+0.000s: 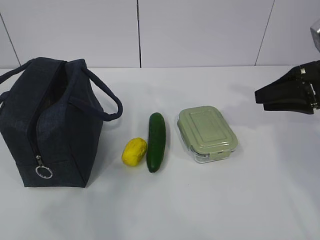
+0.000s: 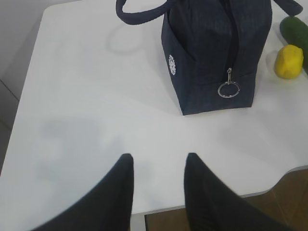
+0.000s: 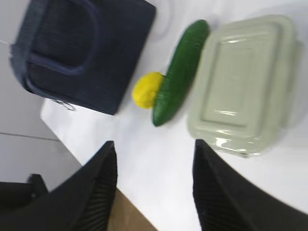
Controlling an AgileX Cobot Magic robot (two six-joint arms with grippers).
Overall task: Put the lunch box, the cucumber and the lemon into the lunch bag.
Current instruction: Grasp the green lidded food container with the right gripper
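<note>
Three items left, none packed: lemon point(image 1: 134, 151), cucumber point(image 1: 156, 141) & lunch box point(image 1: 207, 134) sit in a row on the bench point(image 1: 210, 200), right of the lunch bag point(image 1: 47, 125). Right claw point(image 1: 265, 100) apart & empty near the box; left claw point(image 2: 156, 166) apart, empty. Bag's small white logo point(image 2: 172, 64) unreadable, no other writing.

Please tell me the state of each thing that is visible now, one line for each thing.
lunch bag: upright on the table, zipper pulled down.
lunch box: lid on, outside the bag.
cucumber: lying flat, beside the lemon.
lemon: on the table.
left gripper: open, empty.
right gripper: open, empty.
</note>
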